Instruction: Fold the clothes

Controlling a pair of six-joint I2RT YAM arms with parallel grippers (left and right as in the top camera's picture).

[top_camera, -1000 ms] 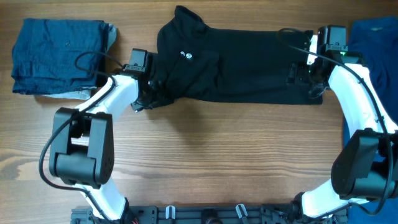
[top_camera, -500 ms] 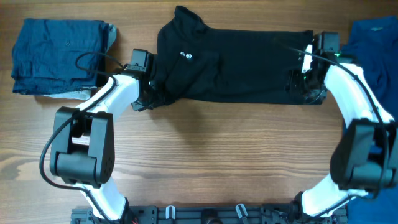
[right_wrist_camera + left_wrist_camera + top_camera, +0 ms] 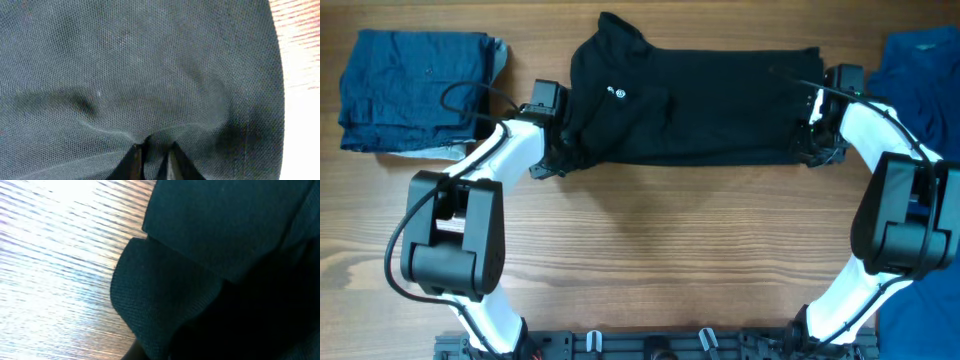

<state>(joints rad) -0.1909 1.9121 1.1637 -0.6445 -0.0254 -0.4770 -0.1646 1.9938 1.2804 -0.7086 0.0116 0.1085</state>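
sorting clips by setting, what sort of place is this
Probably a robotics lab bench for laundry-folding trials: a wooden table, a left arm and right arm both at a black collared shirt, and folded dark blue garments set aside.

Wooden table (image 3: 670, 240) holds a black shirt (image 3: 710, 110) spread at far centre. Folded dark blue clothes (image 3: 410, 85) far left, blue garment (image 3: 920, 70) at right edge.

The black short-sleeved collared shirt (image 3: 700, 100) of soft knit fabric lies flat, stretched sideways along the far edge of the counter (image 3: 660, 230), collar at the left, hem at the right, small white chest logo (image 3: 617, 91) facing up.
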